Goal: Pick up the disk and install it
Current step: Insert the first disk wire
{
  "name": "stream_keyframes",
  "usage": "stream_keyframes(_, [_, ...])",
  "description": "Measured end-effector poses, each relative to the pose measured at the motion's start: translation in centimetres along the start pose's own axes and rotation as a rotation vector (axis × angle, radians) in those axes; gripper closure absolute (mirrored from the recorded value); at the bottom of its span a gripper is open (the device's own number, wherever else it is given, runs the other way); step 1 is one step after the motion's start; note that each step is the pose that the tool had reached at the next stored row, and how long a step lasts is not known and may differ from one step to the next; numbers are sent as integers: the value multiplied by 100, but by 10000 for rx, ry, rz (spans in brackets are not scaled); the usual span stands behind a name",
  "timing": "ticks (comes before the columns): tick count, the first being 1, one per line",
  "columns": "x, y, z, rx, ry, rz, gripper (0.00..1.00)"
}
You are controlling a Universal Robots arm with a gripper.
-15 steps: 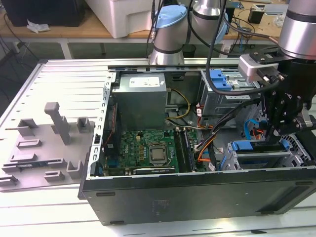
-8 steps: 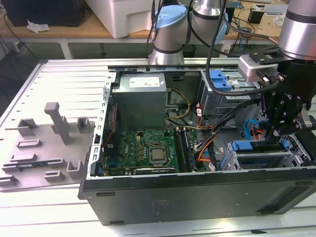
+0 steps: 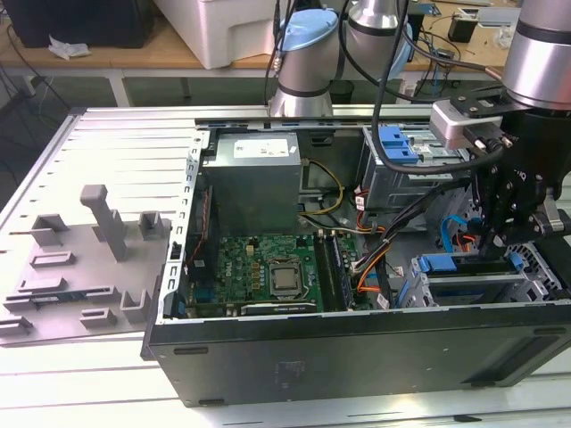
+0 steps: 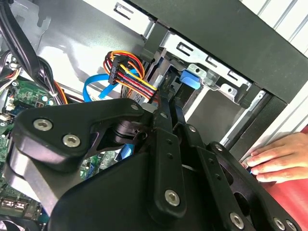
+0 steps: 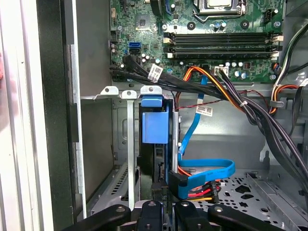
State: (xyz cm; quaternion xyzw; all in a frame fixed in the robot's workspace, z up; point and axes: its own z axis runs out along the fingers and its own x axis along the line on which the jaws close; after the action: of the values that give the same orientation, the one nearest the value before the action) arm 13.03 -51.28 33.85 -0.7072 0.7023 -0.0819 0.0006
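Inside the metal drive cage [image 5: 122, 159] at the case's front corner, the disk [image 5: 155, 126] stands edge-on in its slot, seen as a blue strip in the first wrist view. Directly over it sits the gripper [image 5: 163, 207], whose black fingers [image 5: 154, 195] meet on the upper edge of the disk; they seem closed on it, though the contact is partly hidden. A blue data cable [image 5: 207, 168] curls just beside. Only the second wrist view shows a person's hand [image 4: 281, 159] resting outside the case wall. Across the exterior view, the computer case [image 3: 357, 357] lies open on the worktop [image 3: 116, 160], with a grey fixture tray [image 3: 80, 267] to the exterior view's left.
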Motion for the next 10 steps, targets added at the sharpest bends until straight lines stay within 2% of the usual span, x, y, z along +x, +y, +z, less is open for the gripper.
stream_keyframes(10, [-2,2,16,0,0,3,83])
